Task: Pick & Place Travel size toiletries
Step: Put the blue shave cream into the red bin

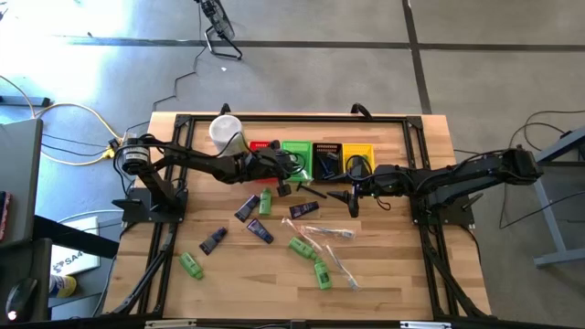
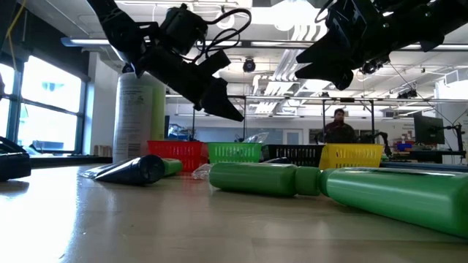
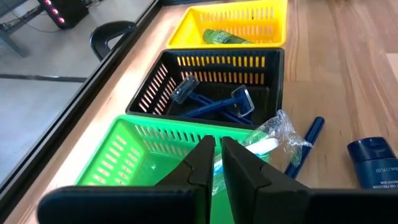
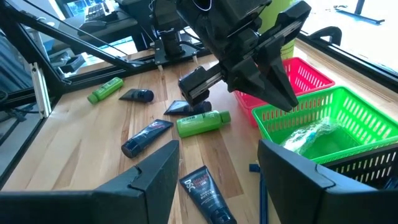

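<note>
Toiletries: green bottles, dark tubes and clear wrapped sticks lie spread over the middle of the surface, in front of the baskets.
Wrapped stick: one more lies in the green basket, just under the left gripper.
Razors: blue ones lie in the black basket. One more blue piece lies on the surface beside the green basket.
Yellow basket: it has a green bottle inside.
Red basket: it sits at the end of the row, next to the green one.
Left gripper: it hangs over the near edge of the green basket, tips pointing down. Its jaws are nearly closed, with only a thin gap, and hold nothing.
Right gripper: it hangs above the surface in front of the black and yellow baskets, apart from the left one. Its jaws are wide and hold nothing.
Nearby bottle: a green bottle lies on its side close below the left gripper, with dark tubes next to it.
White can: it stands tall at the back, left of the red basket.
Person: someone shows far back in the room.
</note>
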You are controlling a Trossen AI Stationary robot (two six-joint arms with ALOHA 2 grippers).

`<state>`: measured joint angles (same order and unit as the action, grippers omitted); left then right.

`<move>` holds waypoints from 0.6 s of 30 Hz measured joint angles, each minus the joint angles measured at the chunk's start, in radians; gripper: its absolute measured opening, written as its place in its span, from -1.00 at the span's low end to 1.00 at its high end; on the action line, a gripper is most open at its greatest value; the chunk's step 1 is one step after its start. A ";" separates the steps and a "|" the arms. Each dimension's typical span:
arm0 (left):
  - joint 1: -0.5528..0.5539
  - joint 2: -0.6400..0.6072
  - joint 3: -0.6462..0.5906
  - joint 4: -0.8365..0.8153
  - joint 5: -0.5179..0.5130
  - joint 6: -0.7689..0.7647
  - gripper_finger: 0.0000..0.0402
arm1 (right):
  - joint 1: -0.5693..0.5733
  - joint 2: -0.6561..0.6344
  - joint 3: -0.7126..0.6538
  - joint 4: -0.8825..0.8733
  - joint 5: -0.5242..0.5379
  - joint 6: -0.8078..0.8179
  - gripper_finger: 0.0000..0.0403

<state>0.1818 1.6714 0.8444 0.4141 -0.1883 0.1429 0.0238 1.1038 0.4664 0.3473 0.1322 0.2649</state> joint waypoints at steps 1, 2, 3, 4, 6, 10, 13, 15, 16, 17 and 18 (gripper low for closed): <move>0.000 0.000 0.000 -0.001 0.000 0.000 -0.87 | 0.000 0.000 0.000 0.000 0.000 0.000 0.04; 0.000 0.000 0.000 -0.002 0.000 0.000 -0.87 | 0.000 0.000 0.000 0.000 0.000 0.000 0.04; 0.000 0.000 0.000 -0.002 0.000 0.000 -0.87 | 0.000 0.000 0.000 0.000 0.000 0.000 0.04; 0.000 0.000 0.000 -0.004 0.000 0.000 -0.87 | 0.000 0.000 0.000 0.000 0.000 0.000 0.04; 0.000 0.000 0.000 -0.010 0.000 -0.001 -0.87 | 0.000 0.000 0.000 0.000 0.001 0.000 0.04; 0.000 0.000 0.000 -0.036 0.001 -0.018 -0.87 | 0.000 0.000 0.000 0.000 0.036 0.000 0.04; 0.000 0.000 0.000 -0.036 0.001 -0.025 -0.87 | 0.000 0.000 0.000 0.000 0.071 0.000 0.04; 0.000 0.000 0.000 -0.040 0.001 -0.024 -0.87 | 0.000 0.000 0.000 0.000 0.078 0.000 0.04; 0.000 0.000 0.000 -0.041 0.001 -0.024 -0.87 | 0.000 0.000 0.000 0.000 0.078 0.000 0.04; 0.000 0.000 0.000 -0.042 0.001 -0.024 -0.87 | 0.000 0.000 0.000 0.000 0.078 0.000 0.04; 0.000 0.000 0.000 -0.043 0.002 -0.024 -0.87 | 0.000 0.000 0.000 -0.001 0.078 0.000 0.04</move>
<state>0.1818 1.6714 0.8440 0.3709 -0.1867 0.1193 0.0238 1.1038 0.4664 0.3466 0.2104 0.2653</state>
